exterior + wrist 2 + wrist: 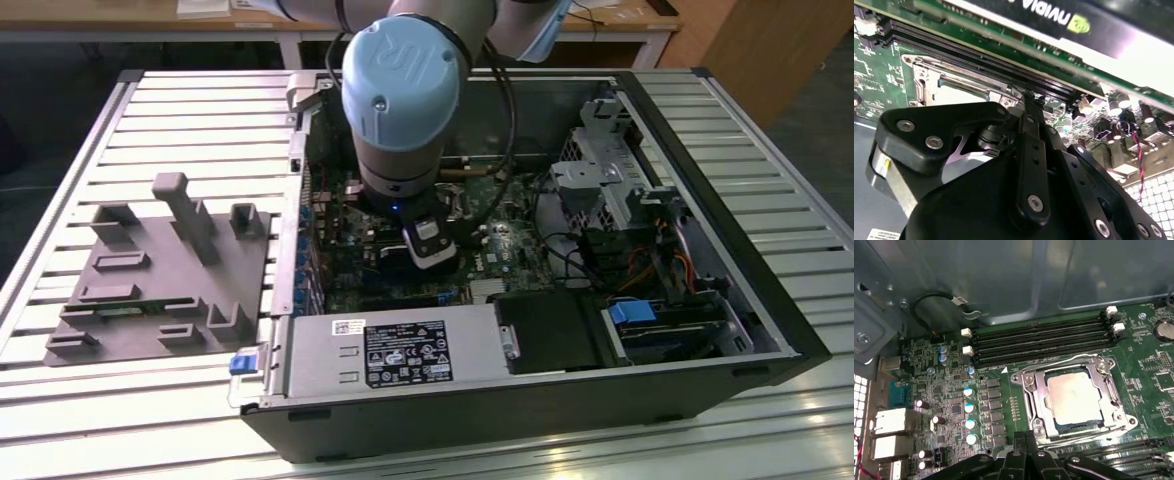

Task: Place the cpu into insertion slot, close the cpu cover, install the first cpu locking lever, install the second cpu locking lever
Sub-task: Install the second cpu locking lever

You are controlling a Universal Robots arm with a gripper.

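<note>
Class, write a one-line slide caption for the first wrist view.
Dull silver-grey square cpu seated in the silver-rimmed insertion slot, thin silver frame cpu cover closed around it, beside long black memory slots.

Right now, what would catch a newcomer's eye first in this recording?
The big pale-blue robot arm plunging into the open computer case at the middle of the exterior view. In the first wrist view, the cpu sits in its insertion slot with the silver cpu cover closed around it, beside the long black memory slots.
</note>
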